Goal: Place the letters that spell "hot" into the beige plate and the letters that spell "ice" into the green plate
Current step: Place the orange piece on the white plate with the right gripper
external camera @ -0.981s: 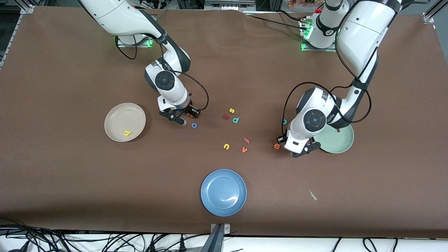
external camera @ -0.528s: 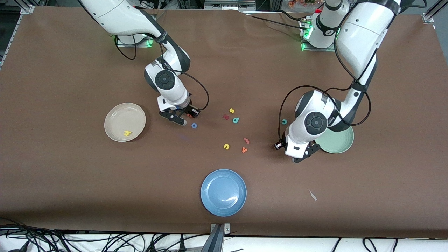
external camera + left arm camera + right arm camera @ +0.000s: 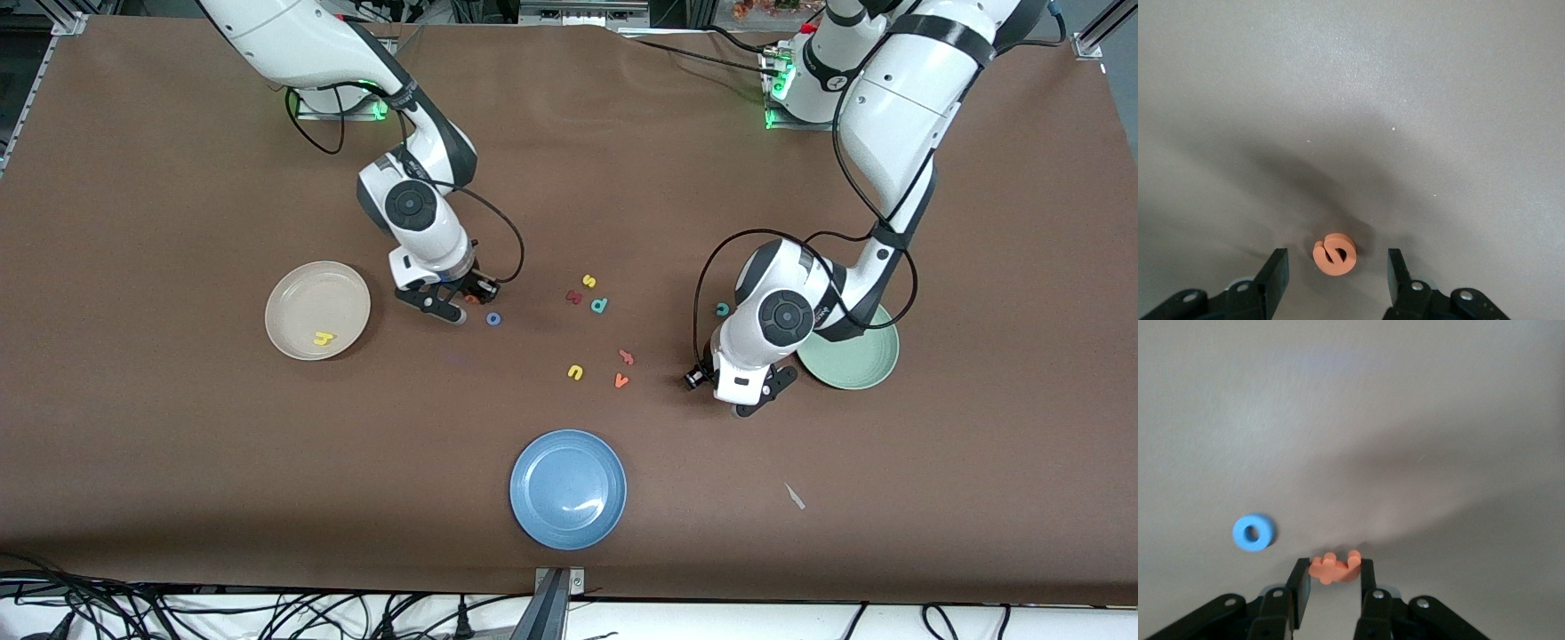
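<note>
Foam orange "t" (image 3: 1334, 567) sits pinched in my right gripper (image 3: 1334, 577); my left gripper (image 3: 1337, 270) gapes around the round, seemingly soft orange "e" (image 3: 1334, 255).

"h" (image 3: 323, 338) in plate (image 3: 302, 289) at right arm's end; ring "o" (image 3: 492, 318) near it; "c" (image 3: 722, 309) beside plate (image 3: 867, 369) at left arm's end.

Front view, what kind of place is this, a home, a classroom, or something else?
Probably a robotics lab, not a home: two robot arms are bolted at the edge of a brown-covered table, loose cables trail along its edge, and aluminium framing stands at the corner.
</note>
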`<state>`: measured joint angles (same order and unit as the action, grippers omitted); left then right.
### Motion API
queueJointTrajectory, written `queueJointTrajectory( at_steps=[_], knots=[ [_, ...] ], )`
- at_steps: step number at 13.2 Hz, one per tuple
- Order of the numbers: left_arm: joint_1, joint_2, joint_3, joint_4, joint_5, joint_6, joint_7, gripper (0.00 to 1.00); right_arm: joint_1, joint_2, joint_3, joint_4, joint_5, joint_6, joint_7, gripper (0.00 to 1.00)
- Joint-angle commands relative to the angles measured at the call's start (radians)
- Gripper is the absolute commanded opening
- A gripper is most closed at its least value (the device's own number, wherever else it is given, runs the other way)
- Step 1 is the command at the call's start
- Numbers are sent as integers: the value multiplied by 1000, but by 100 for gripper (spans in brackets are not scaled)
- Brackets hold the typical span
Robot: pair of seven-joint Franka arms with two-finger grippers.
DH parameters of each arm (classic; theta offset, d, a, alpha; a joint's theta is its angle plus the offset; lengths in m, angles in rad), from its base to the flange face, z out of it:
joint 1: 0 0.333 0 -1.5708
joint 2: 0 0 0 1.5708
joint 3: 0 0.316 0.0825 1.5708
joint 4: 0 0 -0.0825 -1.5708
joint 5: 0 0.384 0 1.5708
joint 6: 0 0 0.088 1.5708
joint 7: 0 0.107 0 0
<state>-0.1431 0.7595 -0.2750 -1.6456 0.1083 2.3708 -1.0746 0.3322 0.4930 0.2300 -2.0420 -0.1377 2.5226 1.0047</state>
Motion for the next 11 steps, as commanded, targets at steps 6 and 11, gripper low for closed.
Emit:
queueJointTrajectory(
  at_steps=[6,11],
  knots=[
    [-12,14,10,10,14,4,-15,48,-240,-168,-26,-23,-8,-214,-551,21],
    [-12,24,10,10,42,5,-28,48,-349,-177,-28,-24,7,-269,-709,63]
  ],
)
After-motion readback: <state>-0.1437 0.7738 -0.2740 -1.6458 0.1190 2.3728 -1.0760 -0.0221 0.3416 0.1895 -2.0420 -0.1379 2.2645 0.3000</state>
